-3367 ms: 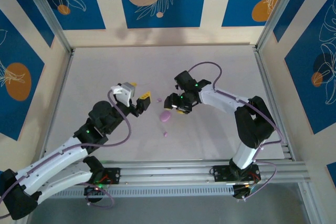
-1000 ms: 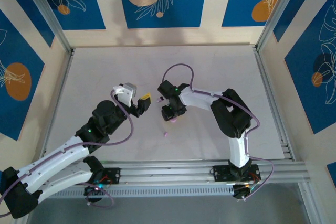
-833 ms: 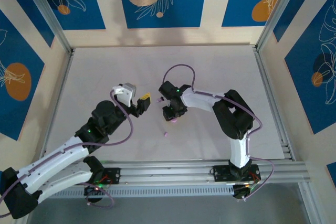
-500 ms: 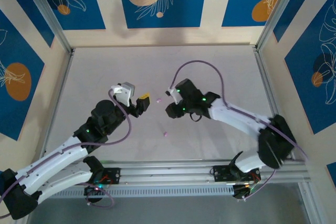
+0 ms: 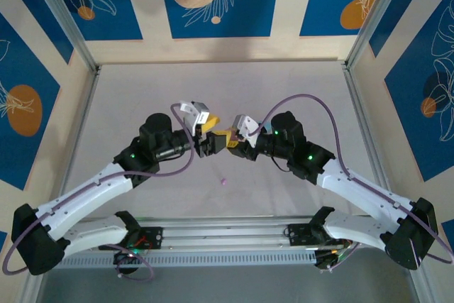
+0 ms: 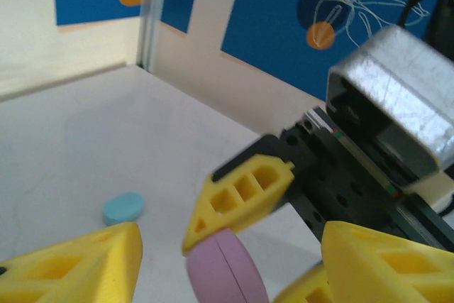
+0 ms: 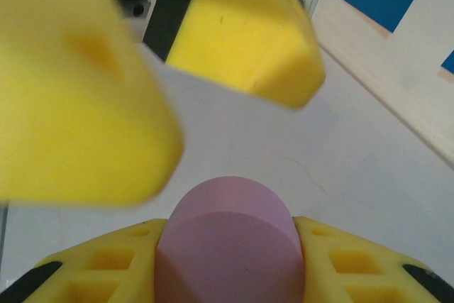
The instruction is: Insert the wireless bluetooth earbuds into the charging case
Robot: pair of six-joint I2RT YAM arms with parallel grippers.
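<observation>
both jaws swung inward | right jaws clamp pink case [image 7: 225, 246] — left jaws spread | blue case [image 6: 123, 208] lies apart

Left arm [image 5: 92, 191], right arm [image 5: 369, 193]: white shell links, black joint housings, small green status lights. Thin purple cable [image 5: 305, 96] loops along each. Left hand [image 5: 210, 135], right hand [image 5: 228, 138]: black bodies, yellow fingers [image 6: 245, 193] with cut-out cells. Silver-grey camera block [image 6: 394, 97] on wrist. Black bases [image 5: 135, 239], red wiring.
</observation>
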